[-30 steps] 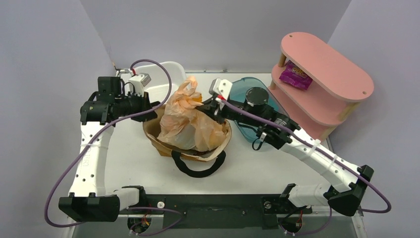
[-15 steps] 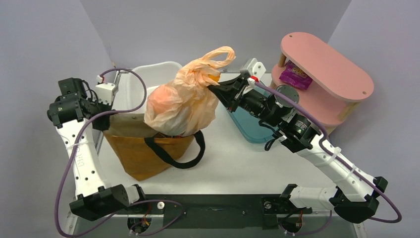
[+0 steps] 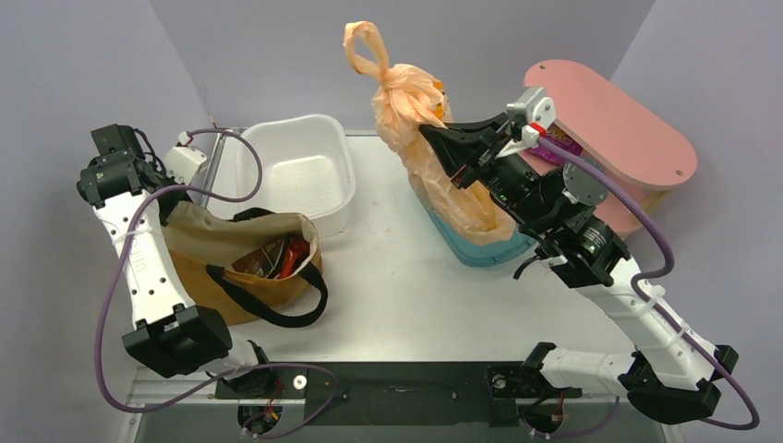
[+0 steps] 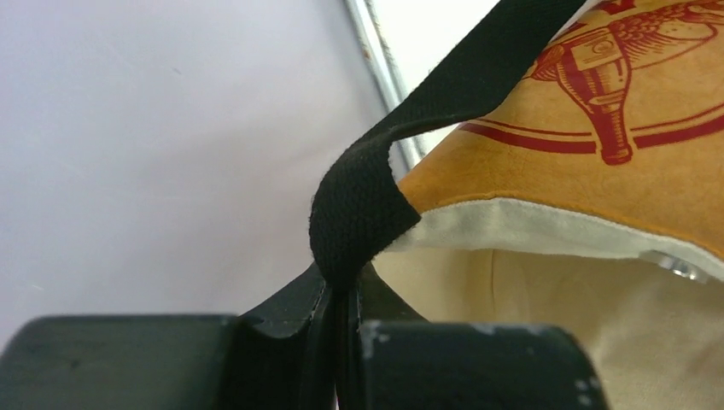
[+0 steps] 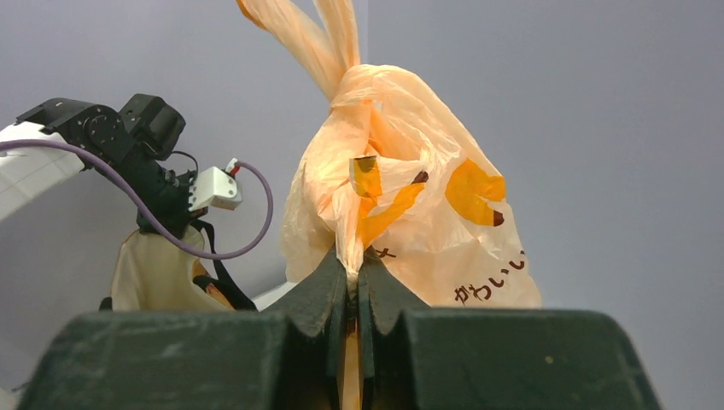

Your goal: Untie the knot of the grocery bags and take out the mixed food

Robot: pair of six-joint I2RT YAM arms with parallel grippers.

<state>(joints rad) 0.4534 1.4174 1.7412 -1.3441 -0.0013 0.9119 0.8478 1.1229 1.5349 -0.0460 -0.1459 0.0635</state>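
The plastic bag point(image 3: 411, 106) hangs clear of the tote point(image 3: 198, 242), pinched in the closed right jaws, the left jaws clamped on a strap point(image 4: 359, 205), yet knot point(image 5: 359, 81) and food point(image 3: 282, 260) await.

White tub point(image 3: 300, 175) and teal tub point(image 3: 475, 254) near a pink shelf point(image 3: 619, 120).

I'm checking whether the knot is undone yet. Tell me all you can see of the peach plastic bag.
The peach plastic bag is thin, crinkled and translucent, with orange printed shapes and dark lettering on one side. Its loop handles are knotted at the top, loops standing up. It hangs upright in the air, pinched on a side fold below the knot by the shut right gripper. Its lower end hangs well above the teal tub; contents do not show.
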